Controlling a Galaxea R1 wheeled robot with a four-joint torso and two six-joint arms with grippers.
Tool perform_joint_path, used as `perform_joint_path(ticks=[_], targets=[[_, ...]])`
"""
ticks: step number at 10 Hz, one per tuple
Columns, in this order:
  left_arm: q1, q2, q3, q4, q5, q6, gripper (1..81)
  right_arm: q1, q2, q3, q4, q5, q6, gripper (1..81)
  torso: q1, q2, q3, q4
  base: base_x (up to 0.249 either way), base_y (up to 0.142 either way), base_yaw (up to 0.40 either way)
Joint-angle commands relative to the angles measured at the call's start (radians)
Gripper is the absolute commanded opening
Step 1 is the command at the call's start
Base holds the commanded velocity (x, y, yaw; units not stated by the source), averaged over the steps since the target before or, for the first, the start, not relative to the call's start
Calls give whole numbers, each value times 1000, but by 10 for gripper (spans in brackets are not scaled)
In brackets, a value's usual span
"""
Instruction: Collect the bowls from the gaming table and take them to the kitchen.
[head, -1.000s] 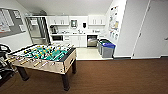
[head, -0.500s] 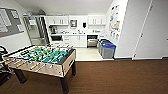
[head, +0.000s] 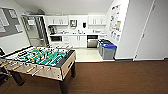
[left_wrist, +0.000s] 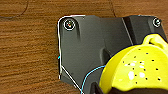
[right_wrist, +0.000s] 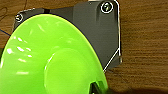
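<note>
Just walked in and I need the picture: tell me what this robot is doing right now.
It is carrying two bowls toward the kitchen at the far end of the room. The yellow bowl shows close up at the left wrist, the green bowl at the right wrist, both above brown wood-look floor. A foosball table stands ahead on its left, and bins stand beside the kitchen.

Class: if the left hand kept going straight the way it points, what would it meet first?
Probably the robot's own dark grey base: the left wrist view looks down past the yellow bowl onto it, with the floor beyond, though depth is unclear.
</note>
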Motion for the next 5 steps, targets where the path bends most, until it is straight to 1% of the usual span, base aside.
perform_joint_path(ticks=[1, 5], targets=[[-36, -8, -7, 8, 44, 3, 10, 31, -11, -7, -9, -48, -2, 10, 0, 0, 0, 0, 161, 0, 0], [-36, -10, -7, 8, 44, 3, 10, 31, -9, -6, -8, -48, -2, 10, 0, 0, 0, 0, 161, 0, 0]])
